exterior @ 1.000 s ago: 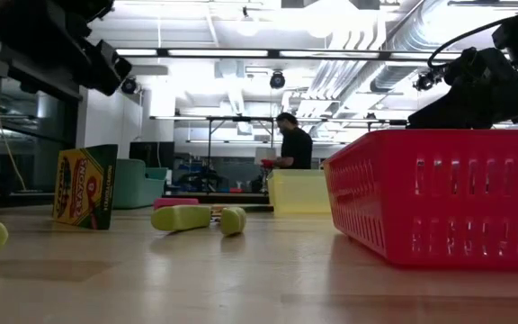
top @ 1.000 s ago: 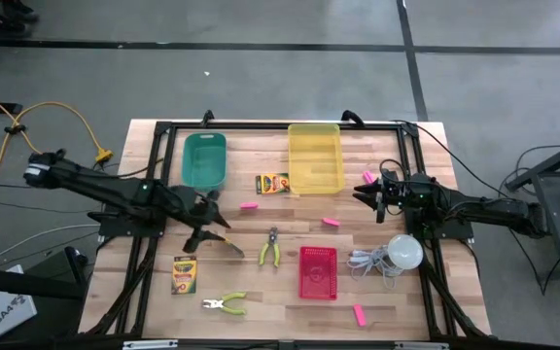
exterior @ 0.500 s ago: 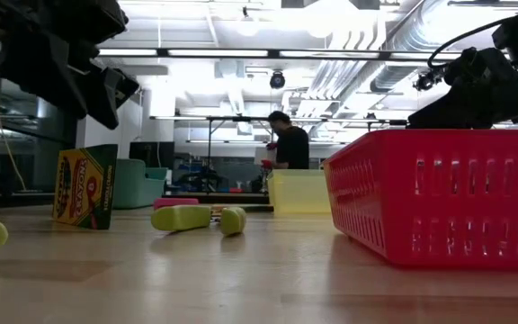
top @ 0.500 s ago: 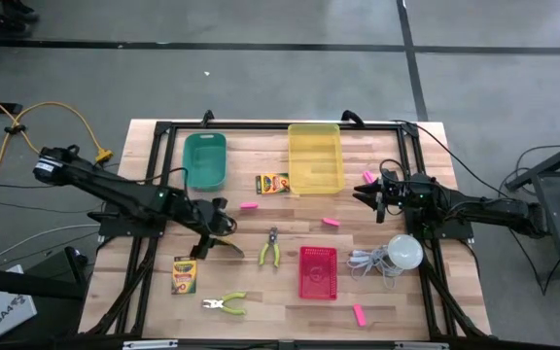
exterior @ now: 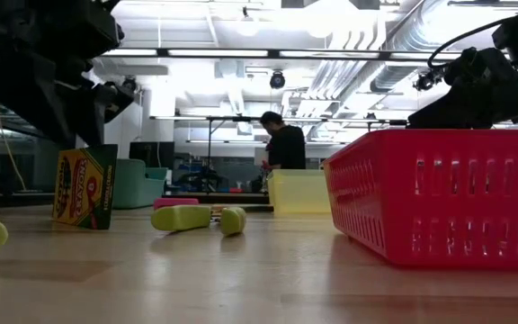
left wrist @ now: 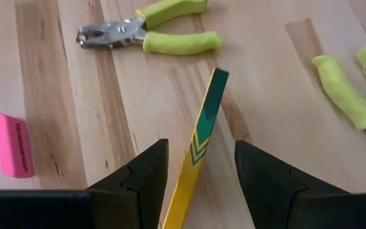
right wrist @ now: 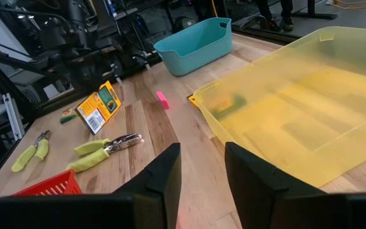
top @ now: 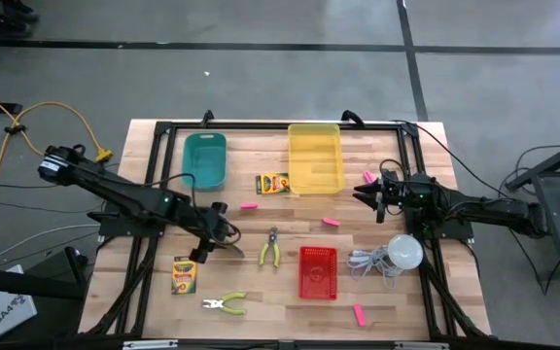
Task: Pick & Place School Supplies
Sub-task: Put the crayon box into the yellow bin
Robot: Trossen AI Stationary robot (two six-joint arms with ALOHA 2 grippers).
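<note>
Left gripper above crayon box

We saw the left gripper [left wrist: 199,166] released, fingers straddling the flat yellow-and-green cardboard crayon box [left wrist: 201,143]; right gripper [right wrist: 202,168] unclenched.

The crayon box [left wrist: 201,137] runs off the frame edge between the left pincer [left wrist: 199,184] fingers; its chevron print is seen.

Both arms [top: 129,194] are dark, near black, built of slim jointed links, with thin black cables looped along them. The left arm has a pale round cap [top: 49,166] at its outer joint, upper left of the high view. The right arm [top: 474,209] shows small light specks near its wrist, at centre right. Each gripper's fingers [left wrist: 146,175] are matte black, blocky wedges with stepped inner faces and bevelled edges; the right fingers [right wrist: 161,175] look the same.
</note>
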